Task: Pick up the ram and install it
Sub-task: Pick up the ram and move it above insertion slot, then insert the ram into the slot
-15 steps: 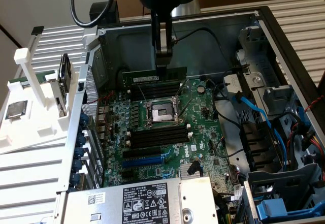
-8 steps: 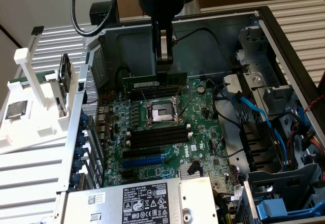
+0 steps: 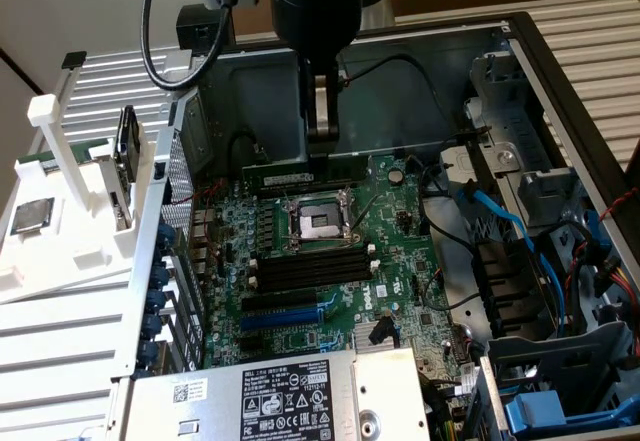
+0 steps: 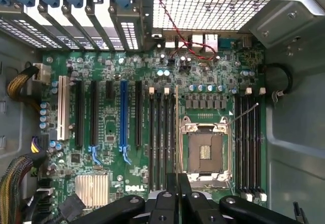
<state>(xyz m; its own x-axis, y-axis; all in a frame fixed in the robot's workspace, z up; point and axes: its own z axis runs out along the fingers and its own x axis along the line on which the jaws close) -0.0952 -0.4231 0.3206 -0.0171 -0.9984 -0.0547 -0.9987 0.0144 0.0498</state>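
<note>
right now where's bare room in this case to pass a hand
Free: the mostly bare case panel beyond the ram; outside, the slatted table by the white rack. Crowded: the cables on the exterior view's right, and around the socket, where the gripper holds the ram.

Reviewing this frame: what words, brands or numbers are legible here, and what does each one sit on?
"DELL": white print on the motherboard, near its edge; it also shows on the board in the exterior view.
Power supply label: fine print and certification marks, too small to read.
White label on the ram: too small to read.
Printing on the board's chips and slots: too small to read.
</note>
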